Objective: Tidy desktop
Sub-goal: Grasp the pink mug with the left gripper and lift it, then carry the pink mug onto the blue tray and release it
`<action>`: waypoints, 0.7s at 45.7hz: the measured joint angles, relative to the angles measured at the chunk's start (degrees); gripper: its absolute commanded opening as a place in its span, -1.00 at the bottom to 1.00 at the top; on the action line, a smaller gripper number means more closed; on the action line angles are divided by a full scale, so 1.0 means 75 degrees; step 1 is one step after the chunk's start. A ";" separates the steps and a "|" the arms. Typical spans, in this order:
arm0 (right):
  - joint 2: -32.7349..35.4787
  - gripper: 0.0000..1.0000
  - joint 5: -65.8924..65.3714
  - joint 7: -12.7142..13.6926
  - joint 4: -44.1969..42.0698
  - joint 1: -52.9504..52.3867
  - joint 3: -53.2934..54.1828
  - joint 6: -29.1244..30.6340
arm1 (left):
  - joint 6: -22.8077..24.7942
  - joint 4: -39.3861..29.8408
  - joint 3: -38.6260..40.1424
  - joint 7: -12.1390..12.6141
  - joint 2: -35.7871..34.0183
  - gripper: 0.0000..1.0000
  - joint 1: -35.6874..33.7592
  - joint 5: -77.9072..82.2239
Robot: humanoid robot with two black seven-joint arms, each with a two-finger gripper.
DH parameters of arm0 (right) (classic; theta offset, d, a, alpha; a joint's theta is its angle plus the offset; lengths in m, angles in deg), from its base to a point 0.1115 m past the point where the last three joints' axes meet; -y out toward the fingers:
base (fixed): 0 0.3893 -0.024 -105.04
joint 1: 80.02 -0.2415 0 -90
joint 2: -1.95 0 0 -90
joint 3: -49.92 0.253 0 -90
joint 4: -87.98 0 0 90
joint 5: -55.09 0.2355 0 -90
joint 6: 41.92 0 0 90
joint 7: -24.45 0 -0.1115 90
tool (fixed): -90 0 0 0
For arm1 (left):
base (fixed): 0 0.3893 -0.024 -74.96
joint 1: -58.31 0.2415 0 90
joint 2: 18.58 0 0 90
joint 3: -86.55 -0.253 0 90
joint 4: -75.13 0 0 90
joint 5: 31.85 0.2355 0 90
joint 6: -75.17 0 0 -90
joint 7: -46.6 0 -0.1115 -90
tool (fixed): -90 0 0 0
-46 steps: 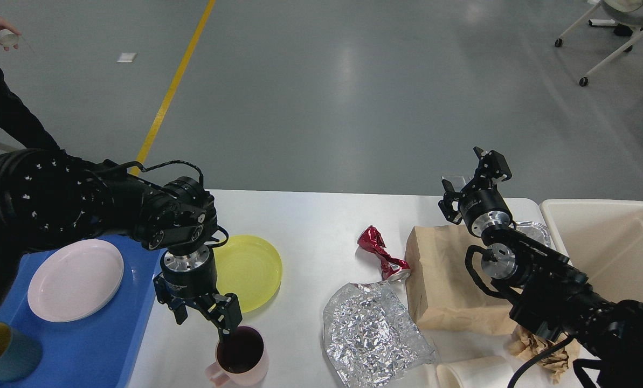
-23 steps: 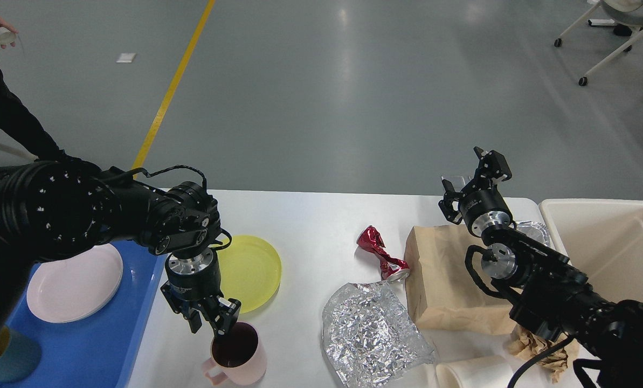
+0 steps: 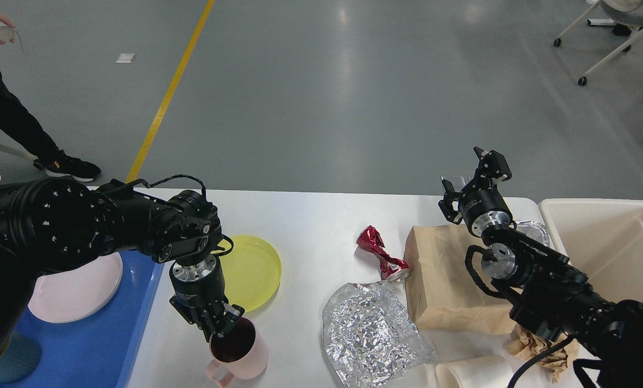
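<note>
Tabletop (image 3: 310, 215): white, spread beneath both hands. Blue tray (image 3: 111, 334): left of left hand. Brown paper bag (image 3: 440, 280): below right hand. Pink mug (image 3: 240, 353): at tabletop's near edge. Left hand (image 3: 219, 326): apparently clenched on mug's rim, fingers partly hidden. Right hand (image 3: 472, 180): raised, released, empty.

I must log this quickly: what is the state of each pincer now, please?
Left pincer: closed on the rim of the pink mug, which stands on the desktop.
Right pincer: open, holding nothing, raised above the table.
</note>
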 measured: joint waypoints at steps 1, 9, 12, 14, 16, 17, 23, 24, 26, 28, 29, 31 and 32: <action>0.0000 1.00 0.0000 0.0000 0.0000 0.0000 0.0000 0.0000 | 0.0000 0.0000 0.0002 -0.0002 0.0000 -1.00 0.0003 0.0000; 0.0000 1.00 -0.0001 -0.0003 0.0000 0.0000 0.0000 0.0000 | 0.0000 0.0000 0.0018 -0.0010 -0.0026 -1.00 -0.0010 -0.0071; 0.0000 1.00 0.0000 -0.0003 0.0000 0.0000 0.0000 0.0000 | 0.0000 -0.0004 0.0018 -0.0012 -0.0053 -1.00 -0.0065 -0.0156; 0.0000 1.00 0.0000 -0.0002 0.0000 0.0000 0.0000 0.0000 | 0.0000 -0.0007 0.0018 -0.0013 -0.0072 -1.00 -0.0107 -0.0209; 0.0000 1.00 0.0000 -0.0003 0.0000 0.0000 0.0000 -0.0001 | 0.0000 -0.0013 0.0018 -0.0015 -0.0086 -1.00 -0.0170 -0.0243; 0.0000 1.00 0.0000 -0.0002 0.0000 0.0000 0.0000 -0.0001 | 0.0000 -0.0018 0.0018 -0.0017 -0.0090 -1.00 -0.0202 -0.0247; 0.0000 1.00 0.0000 -0.0002 0.0000 0.0000 0.0000 -0.0006 | 0.0000 -0.0068 0.0018 -0.0045 -0.0139 -1.00 -0.0672 -0.0299; 0.0000 1.00 0.0000 -0.0002 0.0000 0.0000 0.0000 -0.0008 | 0.0000 -0.0076 0.0018 -0.0047 -0.0147 -1.00 -0.0763 -0.0304; 0.0000 1.00 0.0000 -0.0002 0.0000 0.0000 0.0000 -0.0008 | 0.0000 -0.0085 0.0016 -0.0051 -0.0168 -1.00 -0.0948 -0.0311; 0.0000 1.00 0.0000 0.0000 0.0000 0.0000 0.0000 -0.0008 | 0.0000 -0.0092 0.0014 -0.0059 -0.0225 -1.00 -0.1168 -0.0317; 0.0000 1.00 0.0000 0.0001 0.0000 0.0000 0.0000 -0.0008 | 0.0000 -0.0092 0.0014 -0.0065 -0.0269 -1.00 -0.1265 -0.0319; 0.0000 1.00 0.0000 0.0001 0.0000 0.0000 0.0000 -0.0008 | 0.0000 -0.0097 0.0015 -0.0078 -0.0416 -1.00 -0.1480 -0.0323; 0.0000 1.00 -0.0001 0.0001 0.0000 0.0000 0.0000 -0.0008 | 0.0000 -0.0099 0.0015 -0.0079 -0.0496 -1.00 -0.1576 -0.0326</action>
